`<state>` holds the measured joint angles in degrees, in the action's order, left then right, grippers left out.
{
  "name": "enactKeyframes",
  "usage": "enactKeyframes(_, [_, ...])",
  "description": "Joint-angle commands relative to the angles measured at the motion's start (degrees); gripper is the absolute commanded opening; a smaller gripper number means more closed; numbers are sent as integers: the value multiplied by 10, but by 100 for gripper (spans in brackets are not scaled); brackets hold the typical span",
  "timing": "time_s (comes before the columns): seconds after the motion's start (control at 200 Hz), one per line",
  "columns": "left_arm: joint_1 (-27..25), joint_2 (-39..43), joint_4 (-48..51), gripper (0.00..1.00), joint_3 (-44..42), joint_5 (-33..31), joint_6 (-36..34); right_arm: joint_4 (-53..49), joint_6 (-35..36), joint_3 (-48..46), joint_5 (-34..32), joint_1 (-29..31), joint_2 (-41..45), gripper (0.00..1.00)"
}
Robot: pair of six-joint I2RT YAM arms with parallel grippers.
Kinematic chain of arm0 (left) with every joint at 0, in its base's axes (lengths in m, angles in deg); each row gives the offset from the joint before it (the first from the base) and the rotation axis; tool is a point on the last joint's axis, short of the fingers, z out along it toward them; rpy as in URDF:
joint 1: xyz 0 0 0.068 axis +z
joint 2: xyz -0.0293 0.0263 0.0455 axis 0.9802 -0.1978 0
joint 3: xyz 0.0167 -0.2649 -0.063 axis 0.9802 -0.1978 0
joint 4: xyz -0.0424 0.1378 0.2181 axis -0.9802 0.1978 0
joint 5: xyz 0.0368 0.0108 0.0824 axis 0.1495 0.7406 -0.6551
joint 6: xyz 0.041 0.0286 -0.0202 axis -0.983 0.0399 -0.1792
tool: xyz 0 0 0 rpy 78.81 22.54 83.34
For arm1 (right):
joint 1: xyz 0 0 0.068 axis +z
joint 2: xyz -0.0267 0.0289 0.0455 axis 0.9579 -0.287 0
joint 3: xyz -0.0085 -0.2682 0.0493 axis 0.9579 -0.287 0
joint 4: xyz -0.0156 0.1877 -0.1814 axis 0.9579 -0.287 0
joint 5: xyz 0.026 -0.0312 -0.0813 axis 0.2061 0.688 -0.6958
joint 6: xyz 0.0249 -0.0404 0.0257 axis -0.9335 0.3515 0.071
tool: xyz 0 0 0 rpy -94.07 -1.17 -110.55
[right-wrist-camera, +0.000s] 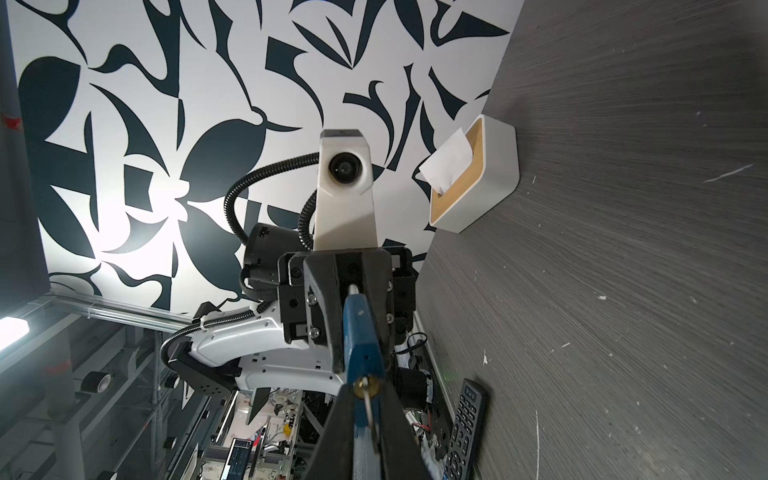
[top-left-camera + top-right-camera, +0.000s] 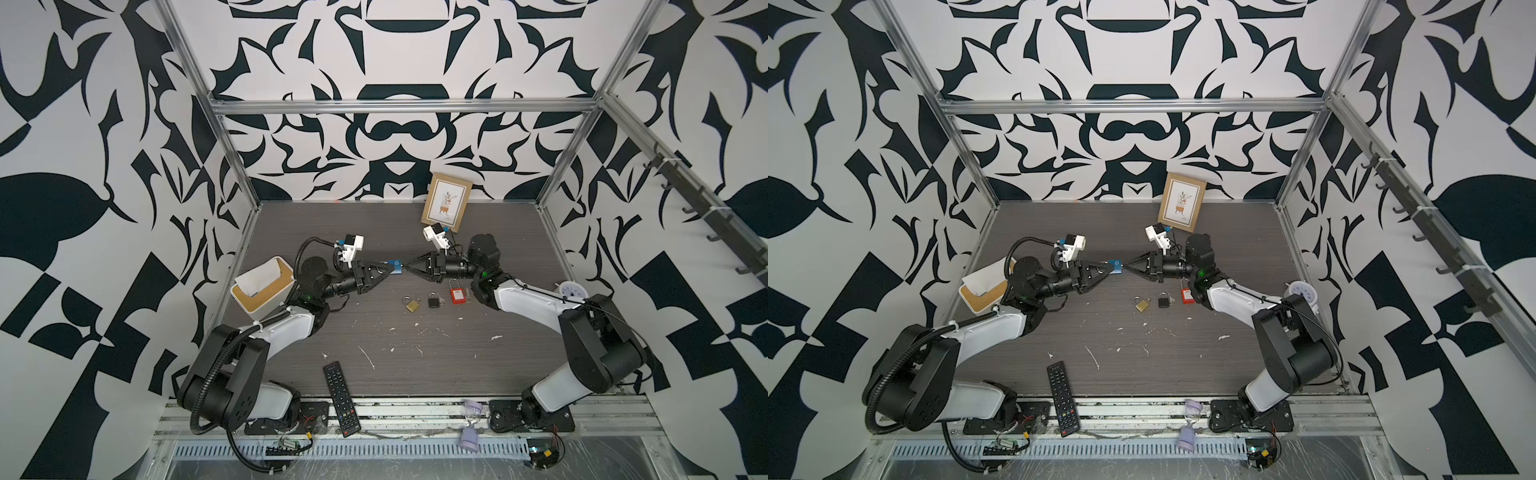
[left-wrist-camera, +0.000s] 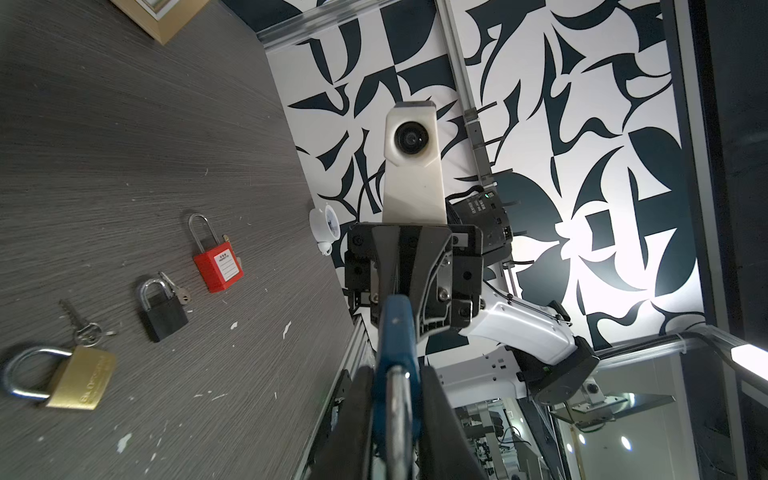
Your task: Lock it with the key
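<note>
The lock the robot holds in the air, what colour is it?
The padlock is blue, clearest in the right wrist view.

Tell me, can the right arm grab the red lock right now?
Probably not yet. The right gripper is closing on the key in the blue padlock. The red lock lies close beside that arm with nothing covering it, so after that it likely could.

Your white-and-black arms stretch inward with wrists level, so your black left gripper (image 2: 388, 271) and black right gripper (image 2: 410, 266) point tip to tip, both jaws pinched narrow.
</note>
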<state>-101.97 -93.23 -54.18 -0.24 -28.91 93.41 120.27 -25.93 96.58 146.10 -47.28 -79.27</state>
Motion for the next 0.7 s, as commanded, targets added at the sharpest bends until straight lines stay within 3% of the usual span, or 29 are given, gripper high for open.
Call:
enactKeyframes(0.0, [0, 13, -14, 0, 0, 0, -5, 40, -3, 6, 12, 4, 4, 14])
enactKeyframes(0.345, [0, 16, -13, 0, -2, 1, -5, 37, -3, 11, 10, 3, 2, 12])
enactKeyframes(0.695, [0, 18, -13, 0, -3, 0, -4, 33, 2, 5, 13, 0, 6, 0])
